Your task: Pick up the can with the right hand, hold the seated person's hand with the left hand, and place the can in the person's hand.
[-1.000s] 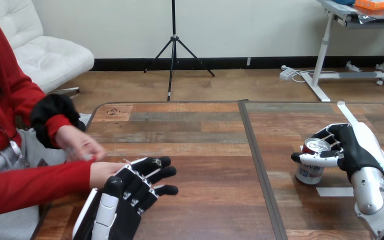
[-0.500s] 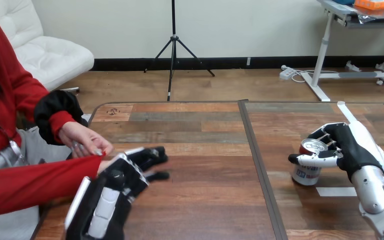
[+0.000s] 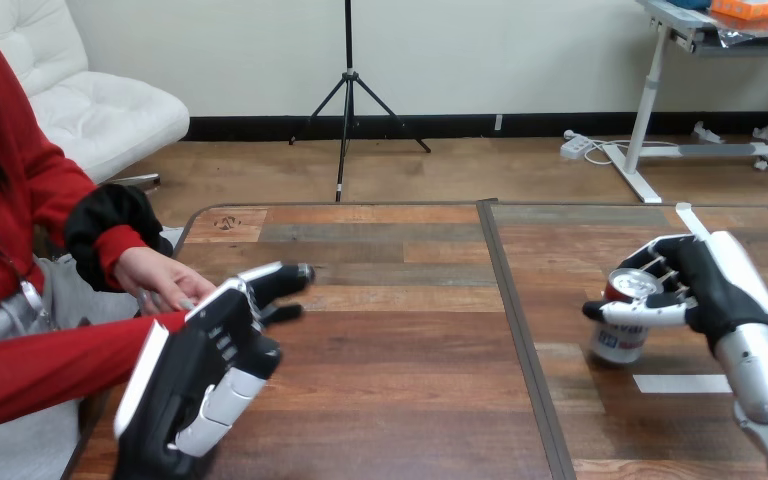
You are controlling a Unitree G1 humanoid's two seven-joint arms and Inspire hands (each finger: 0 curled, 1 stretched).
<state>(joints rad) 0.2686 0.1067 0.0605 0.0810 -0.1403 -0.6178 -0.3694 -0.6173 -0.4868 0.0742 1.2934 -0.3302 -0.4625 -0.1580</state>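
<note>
A silver can (image 3: 622, 322) with a blue and white label leans to one side at the table's right. My right hand (image 3: 712, 288) is shut on it, fingers round its far side and the thumb across its front. My left hand (image 3: 208, 352) is raised on edge at the left, its thumb side towards me and its fingers straight, pointing right. The person's red-sleeved forearm (image 3: 50, 365) reaches in behind it, and the hand at its end is hidden by my left hand. The person's other hand (image 3: 158, 279) hovers just above and left of my fingers.
A dark seam (image 3: 516, 330) runs front to back down the wooden table (image 3: 400, 400). A white tape patch (image 3: 675, 383) lies in front of the can and a white strip (image 3: 693, 224) lies behind my right hand.
My left hand has turned on edge against the person's lower hand, which it now covers. The can has tipped a little in my right hand.
</note>
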